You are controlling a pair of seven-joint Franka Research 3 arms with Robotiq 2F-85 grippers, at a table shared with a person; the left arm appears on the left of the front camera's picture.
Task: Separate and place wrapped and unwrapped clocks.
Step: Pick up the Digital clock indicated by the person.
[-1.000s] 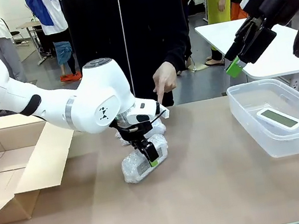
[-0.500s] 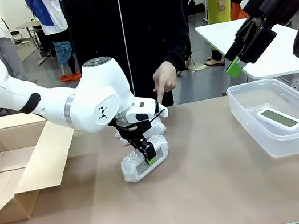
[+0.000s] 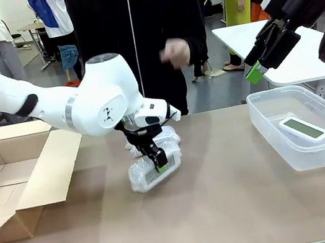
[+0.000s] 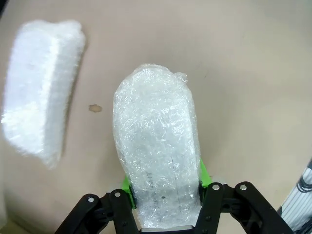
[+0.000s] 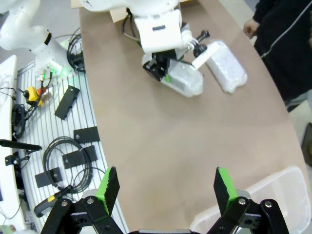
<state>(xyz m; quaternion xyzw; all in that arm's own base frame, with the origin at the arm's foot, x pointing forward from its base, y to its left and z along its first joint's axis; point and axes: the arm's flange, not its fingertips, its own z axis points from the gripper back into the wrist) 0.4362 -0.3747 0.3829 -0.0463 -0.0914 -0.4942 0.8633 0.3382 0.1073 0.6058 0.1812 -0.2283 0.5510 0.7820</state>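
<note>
One wrapped clock (image 4: pixel 158 146) and the other wrapped clock (image 4: pixel 41 87) are translucent white, bubble-patterned. The bare clock (image 3: pixel 303 128) is white with a grey-green screen; the counter (image 3: pixel 228 210) is tan.

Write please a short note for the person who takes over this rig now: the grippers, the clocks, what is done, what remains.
Left gripper: shut on one wrapped clock, low over the table.
Right gripper: open, empty, raised high.
Second wrapped clock: lies on the table beside the held one, not touching it.
Bare clock: already in the clear bin. Done.
Left to do: place both wrapped clocks, probably in the open cardboard box.
</note>
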